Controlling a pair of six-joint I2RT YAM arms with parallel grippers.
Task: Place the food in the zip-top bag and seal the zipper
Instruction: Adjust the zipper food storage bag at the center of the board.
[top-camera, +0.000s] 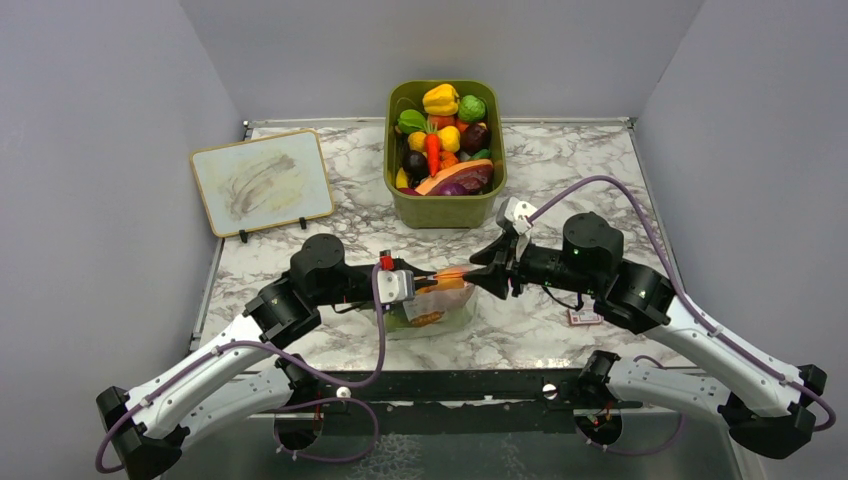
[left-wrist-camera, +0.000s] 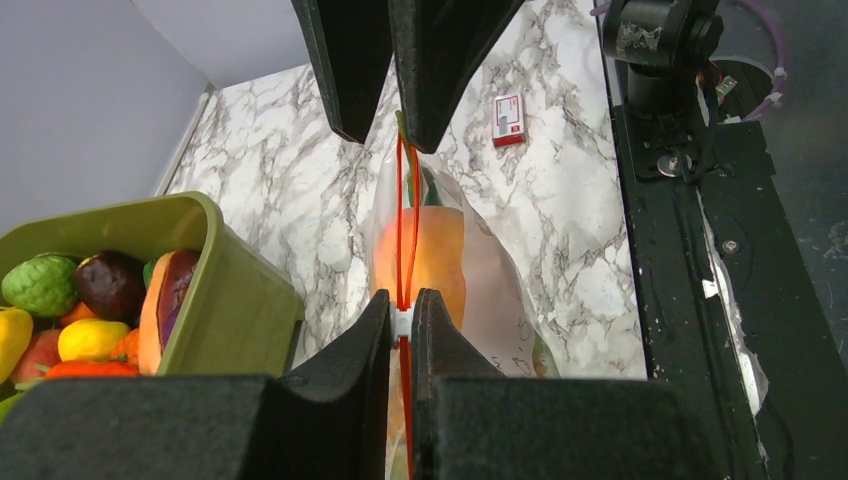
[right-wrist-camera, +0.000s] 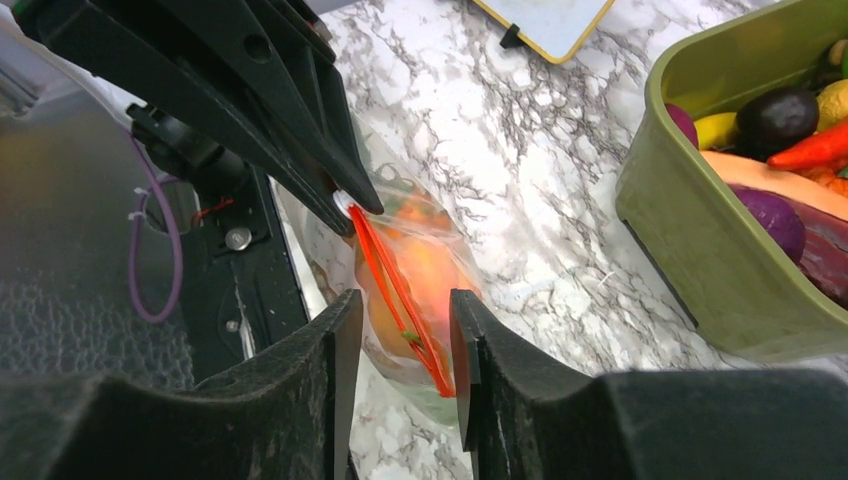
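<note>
a: room around the fingers?
b: left fingers (left-wrist-camera: 350, 350) pinch one zipper (left-wrist-camera: 404, 220) end. right fingers (right-wrist-camera: 325, 375) straddle the other, grip unclear. zip-top bag (left-wrist-camera: 500, 290) with food (left-wrist-camera: 440, 250) sits between them.
a: obstacles?
b: green bin (left-wrist-camera: 240, 290) near, bench (left-wrist-camera: 300, 150) edge opposite.

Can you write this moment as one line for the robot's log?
step: sealing | zip-top bag: food inside | left jaws: shut on zipper end | right jaws: open around zipper's other end

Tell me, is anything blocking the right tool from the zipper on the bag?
Nothing visible stands in the way. The zipper runs straight through the gap of the right tool, whose jaws stand apart on either side of it. The left tool pinches the strip's other end, holding the bag taut.
</note>
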